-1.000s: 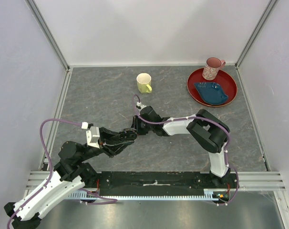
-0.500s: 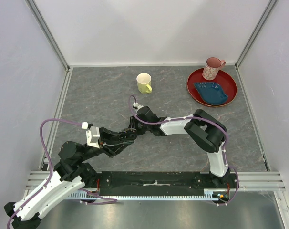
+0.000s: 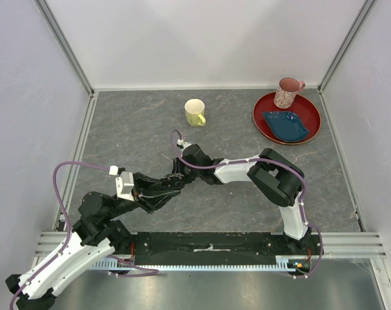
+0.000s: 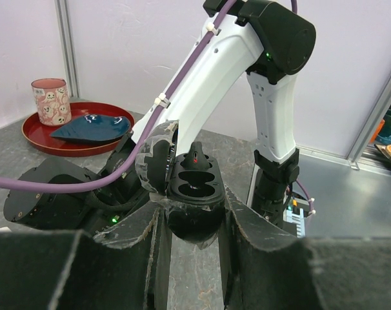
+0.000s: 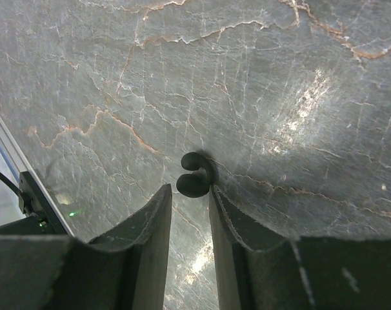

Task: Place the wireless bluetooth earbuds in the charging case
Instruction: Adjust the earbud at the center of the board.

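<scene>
My left gripper [image 4: 192, 216] is shut on a black charging case [image 4: 195, 179], held off the table with its lid [image 4: 151, 161] swung open to the left. The case shows two dark cavities and a small red mark. On the grey table lies a black earbud [image 5: 195, 175], just past the tips of my right gripper [image 5: 190, 189]. The bud touches the right fingertip [image 5: 215, 194], with a gap to the left one, and the jaws stand open and narrow. From above, both grippers meet mid-table: left gripper [image 3: 170, 188], right gripper [image 3: 176, 169]. A second earbud shows, seated in the case.
A yellow mug [image 3: 195, 112] stands at the back centre. At the back right, a red tray [image 3: 308, 119] carries a pink mug [image 3: 288, 92] and a blue dish [image 3: 286, 124]. The right arm's white link [image 4: 208, 71] crosses right behind the case.
The right arm's wrist has slid a little to the left, bringing its gripper closer under the left gripper. The left arm and the case have barely moved.
</scene>
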Action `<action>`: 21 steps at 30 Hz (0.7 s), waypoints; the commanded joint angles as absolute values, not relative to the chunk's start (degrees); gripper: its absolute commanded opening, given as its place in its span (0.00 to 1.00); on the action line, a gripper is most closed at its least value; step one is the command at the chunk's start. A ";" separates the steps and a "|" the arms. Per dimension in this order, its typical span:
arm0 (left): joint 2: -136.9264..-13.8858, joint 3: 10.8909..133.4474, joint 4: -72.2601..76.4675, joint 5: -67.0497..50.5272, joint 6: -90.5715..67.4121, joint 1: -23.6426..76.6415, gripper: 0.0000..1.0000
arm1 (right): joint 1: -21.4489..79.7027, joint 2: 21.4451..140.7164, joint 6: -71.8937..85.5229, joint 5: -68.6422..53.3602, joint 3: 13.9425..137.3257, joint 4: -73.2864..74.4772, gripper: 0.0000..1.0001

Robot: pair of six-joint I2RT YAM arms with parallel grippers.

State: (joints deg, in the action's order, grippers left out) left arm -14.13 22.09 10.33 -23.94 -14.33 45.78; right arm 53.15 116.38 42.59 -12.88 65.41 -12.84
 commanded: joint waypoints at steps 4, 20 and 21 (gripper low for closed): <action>-13.10 21.88 11.25 -22.24 -15.29 45.97 0.02 | 53.26 114.53 41.75 -11.34 64.69 -12.39 0.36; -13.27 21.88 11.16 -22.32 -15.64 45.97 0.02 | 51.42 113.82 45.18 -14.50 63.02 -17.32 0.29; -13.27 21.88 11.16 -22.32 -15.64 46.05 0.02 | 51.42 113.99 45.09 -14.50 63.10 -17.05 0.28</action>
